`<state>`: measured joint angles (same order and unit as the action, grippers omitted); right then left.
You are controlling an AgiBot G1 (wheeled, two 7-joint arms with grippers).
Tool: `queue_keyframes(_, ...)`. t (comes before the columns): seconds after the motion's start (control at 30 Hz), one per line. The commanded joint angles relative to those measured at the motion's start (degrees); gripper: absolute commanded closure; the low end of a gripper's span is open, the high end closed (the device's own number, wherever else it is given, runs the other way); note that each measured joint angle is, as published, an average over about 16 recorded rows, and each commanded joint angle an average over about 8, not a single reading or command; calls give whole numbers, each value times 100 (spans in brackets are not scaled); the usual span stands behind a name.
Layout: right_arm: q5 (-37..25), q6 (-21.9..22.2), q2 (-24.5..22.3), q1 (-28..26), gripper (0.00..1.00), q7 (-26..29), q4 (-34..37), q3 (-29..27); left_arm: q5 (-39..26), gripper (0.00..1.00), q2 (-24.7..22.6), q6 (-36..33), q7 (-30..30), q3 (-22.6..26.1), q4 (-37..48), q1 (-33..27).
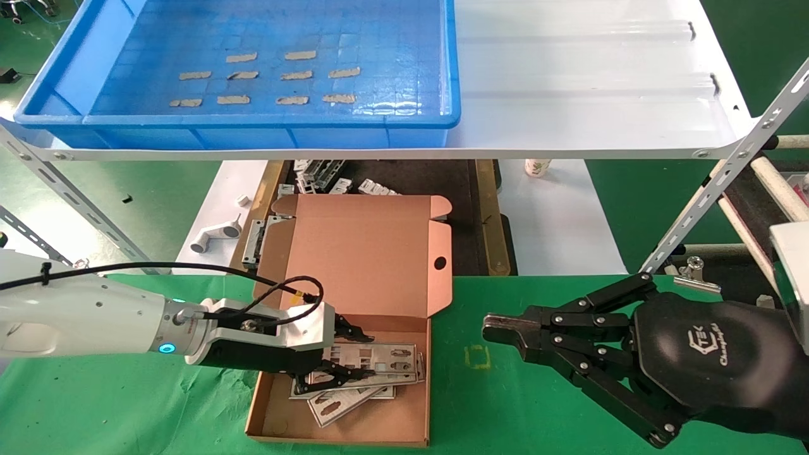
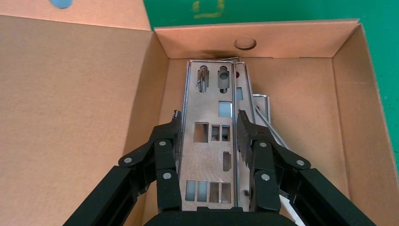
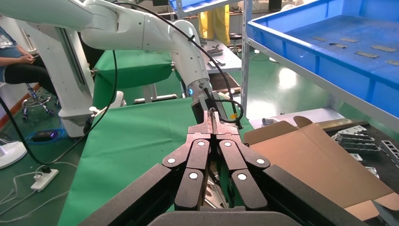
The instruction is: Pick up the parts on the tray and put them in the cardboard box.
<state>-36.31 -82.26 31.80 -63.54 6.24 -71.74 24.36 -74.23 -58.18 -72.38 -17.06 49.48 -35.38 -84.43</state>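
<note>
The blue tray (image 1: 253, 120) sits on the shelf at the far left; only tan tape strips show on its floor. The cardboard box (image 1: 373, 253) lies open on the green table, lid tilted back. My left gripper (image 1: 357, 352) is down inside the box, its fingers closed across the width of a silvery plate (image 1: 385, 363) that rests on other plates (image 1: 341, 401). In the left wrist view the gripper (image 2: 209, 122) straddles that plate (image 2: 209, 155), with more plates (image 2: 261, 113) beside it. My right gripper (image 1: 499, 328) is shut and empty, hovering over the table right of the box; it also shows in its own wrist view (image 3: 211, 117).
The white metal shelf (image 1: 569, 95) spans the scene above the box, with slanted struts (image 1: 714, 189) at both sides. Below it are small white bracket pieces (image 1: 328, 177), a white pipe fitting (image 1: 215, 237), a cup (image 1: 536, 167) and a binder clip (image 1: 695, 275).
</note>
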Motion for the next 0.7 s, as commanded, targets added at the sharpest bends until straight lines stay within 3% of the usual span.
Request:
queue_keyframes(0.03, 0, 0, 0, 0, 100, 0, 0, 0, 9, 0, -41, -19, -16, 2, 75, -6)
queue_keyframes(0.6, 0, 0, 0, 0, 100, 0, 0, 0, 254, 0, 73, -475, -100, -98, 116, -143)
queue_keyframes(0.63, 0, 0, 0, 0, 96, 0, 0, 0, 295, 0, 104, -527, -79, -117, 87, -153)
queue_keyframes(0.7, 0, 0, 0, 0, 71, 0, 0, 0, 393, 0, 180, -652, -23, -159, 12, -172)
